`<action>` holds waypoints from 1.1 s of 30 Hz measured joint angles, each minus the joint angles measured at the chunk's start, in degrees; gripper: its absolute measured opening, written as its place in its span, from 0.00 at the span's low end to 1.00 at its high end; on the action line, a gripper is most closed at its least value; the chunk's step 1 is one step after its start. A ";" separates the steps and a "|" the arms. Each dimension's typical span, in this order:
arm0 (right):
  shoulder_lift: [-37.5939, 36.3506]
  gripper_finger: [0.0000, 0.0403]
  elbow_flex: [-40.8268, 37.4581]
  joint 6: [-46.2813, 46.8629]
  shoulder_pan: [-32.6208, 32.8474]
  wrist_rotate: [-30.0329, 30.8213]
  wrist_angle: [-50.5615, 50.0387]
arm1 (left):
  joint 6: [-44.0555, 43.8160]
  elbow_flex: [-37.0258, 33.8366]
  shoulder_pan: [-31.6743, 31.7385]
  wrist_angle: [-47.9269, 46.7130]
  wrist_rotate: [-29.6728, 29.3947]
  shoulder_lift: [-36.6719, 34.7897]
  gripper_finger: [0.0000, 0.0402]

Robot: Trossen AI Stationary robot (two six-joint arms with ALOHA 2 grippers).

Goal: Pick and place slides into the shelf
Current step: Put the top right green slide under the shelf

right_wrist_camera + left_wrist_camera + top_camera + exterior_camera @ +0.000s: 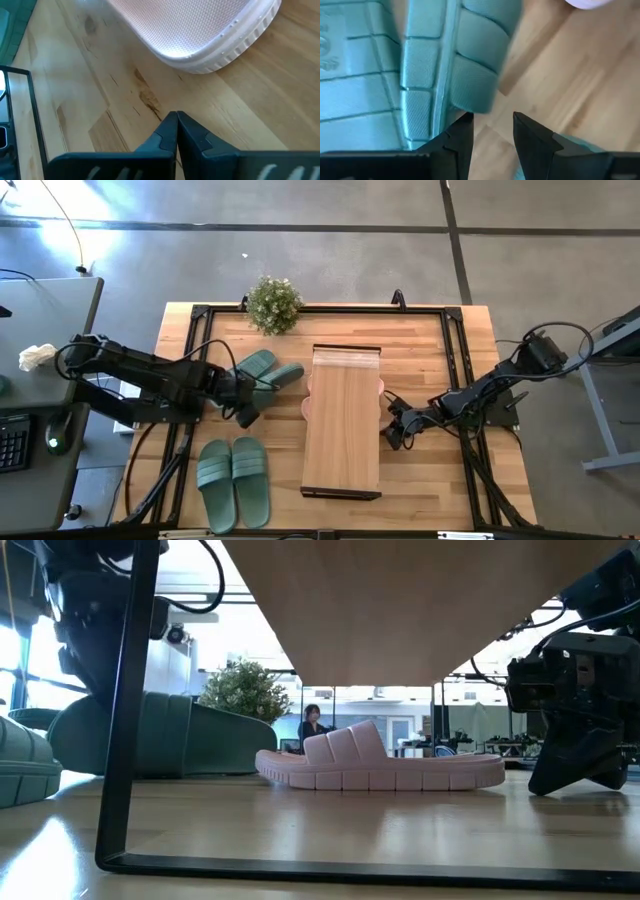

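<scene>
While right gripper (pixel 176 116) closed (empty), left gripper (pixel 492 120) parted.

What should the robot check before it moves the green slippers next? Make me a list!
1. Left gripper at the upper green pair: ok, it sits right beside them.
2. Left jaws around a slipper: no; the left wrist view shows them parted with bare wood between, a green edge just ahead.
3. Right gripper out of the way: ok, shut, resting by the shelf's right side.
4. Shelf top free: ok, nothing lies on the plank.
5. Pink slipper under the shelf: ok, lying flat.
6. Second green pair waiting: ok, side by side near the front edge.
</scene>
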 joint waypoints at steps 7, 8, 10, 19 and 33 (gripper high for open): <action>0.00 0.00 0.00 -0.39 0.02 0.26 -0.04 | -0.62 -3.44 -0.04 5.79 -2.93 0.13 0.30; 0.00 0.00 0.00 -0.41 0.02 0.28 -0.04 | -0.65 -4.08 -0.04 7.09 -3.18 0.11 0.30; 0.00 0.00 0.00 -0.63 0.02 0.34 -0.07 | -0.78 -5.45 -0.08 9.69 -3.71 0.11 0.30; 0.02 0.00 0.00 -0.98 0.02 0.71 -0.08 | 1.93 -6.38 0.04 13.07 -9.62 0.17 0.30; 0.02 0.00 -0.02 0.19 0.02 0.73 -0.09 | 7.26 -6.40 0.00 18.47 -12.93 0.13 0.05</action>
